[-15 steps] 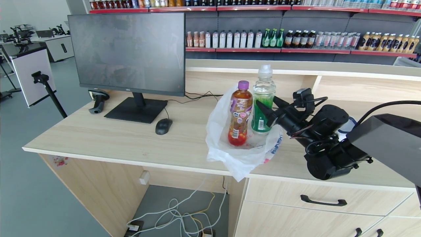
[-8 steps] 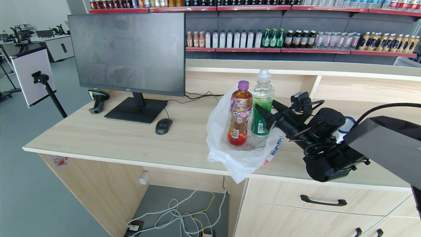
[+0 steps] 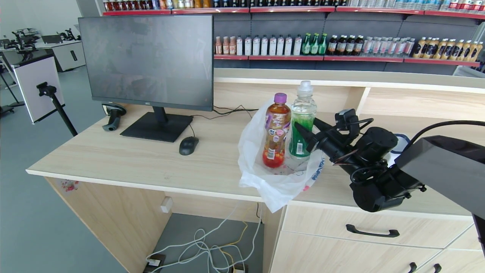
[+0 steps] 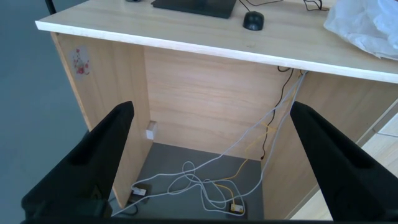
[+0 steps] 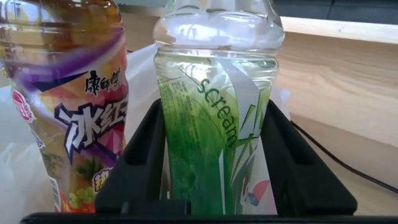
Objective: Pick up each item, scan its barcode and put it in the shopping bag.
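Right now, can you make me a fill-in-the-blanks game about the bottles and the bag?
1. The tea bottle has a ___ cap.
2. The right tool grips the clear bottle, the one with the ___ label.
3. The white shopping bag on the counter has ___ bottles standing in it.

Missing words: purple, green, two.

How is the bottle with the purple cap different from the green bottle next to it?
The purple-cap bottle holds a reddish-orange drink; the green bottle is clear on top with a green label. The green bottle is taller and has a whitish cap. The right hand grips the green bottle, while the purple-cap bottle stands free. Both are upright in the shopping bag.
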